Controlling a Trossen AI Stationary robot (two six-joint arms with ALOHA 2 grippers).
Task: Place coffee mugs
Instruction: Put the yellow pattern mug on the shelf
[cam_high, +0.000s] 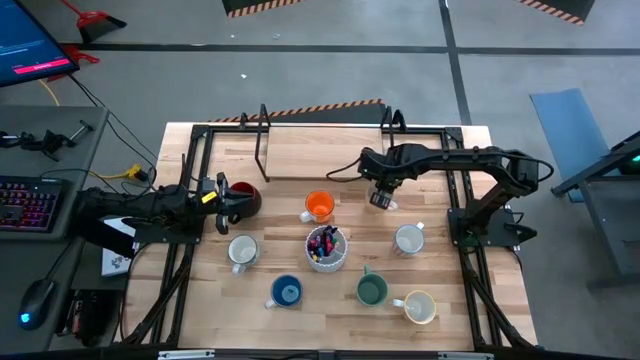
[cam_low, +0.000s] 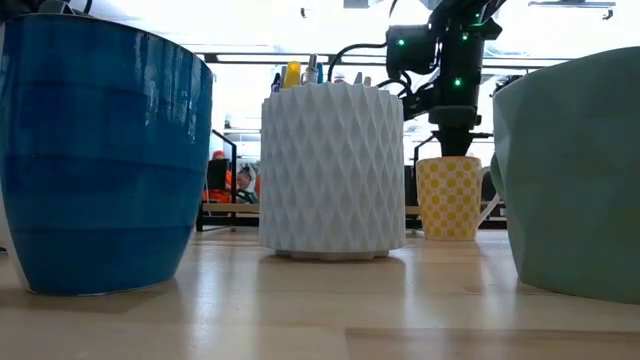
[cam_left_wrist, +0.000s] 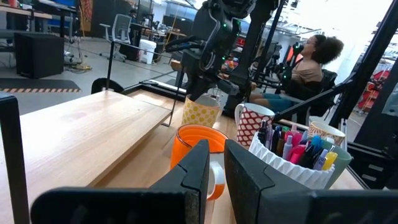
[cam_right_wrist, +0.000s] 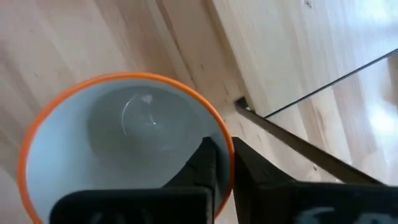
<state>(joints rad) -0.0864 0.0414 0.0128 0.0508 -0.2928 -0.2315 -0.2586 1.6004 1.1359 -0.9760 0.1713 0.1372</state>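
The worktop (cam_high: 290, 150) is pale butcher-block wood in a black metal frame, standing on a grey floor (cam_high: 330, 70) marked with dark lines and striped hazard tape. A thin black wire rack (cam_high: 262, 140) stands near the far edge. The right gripper (cam_high: 380, 197) hangs over the middle of the far half, its fingers clamped on the rim of a yellow-checked mug (cam_low: 448, 197) with an orange rim, one finger (cam_right_wrist: 202, 163) inside and one outside; the mug's base appears to rest on the wood in the low view. The left gripper (cam_high: 228, 200) rests at the left edge with its fingers close together, a narrow gap between them, and a dark red mug (cam_high: 245, 197) just beside it. An orange mug (cam_high: 319, 206) stands near the centre, with the white pen cup (cam_high: 326, 247) just toward the near edge from it. A cream mug (cam_high: 242, 250), blue mug (cam_high: 286, 291), green mug (cam_high: 372, 290), another cream mug (cam_high: 418, 306) and a white mug (cam_high: 408, 239) spread across the near half. A keyboard (cam_high: 28, 203) and mouse (cam_high: 36, 300) sit on a side desk to the left. Beyond the right edge, a seated person (cam_left_wrist: 311, 62) is visible among office chairs and equipment.
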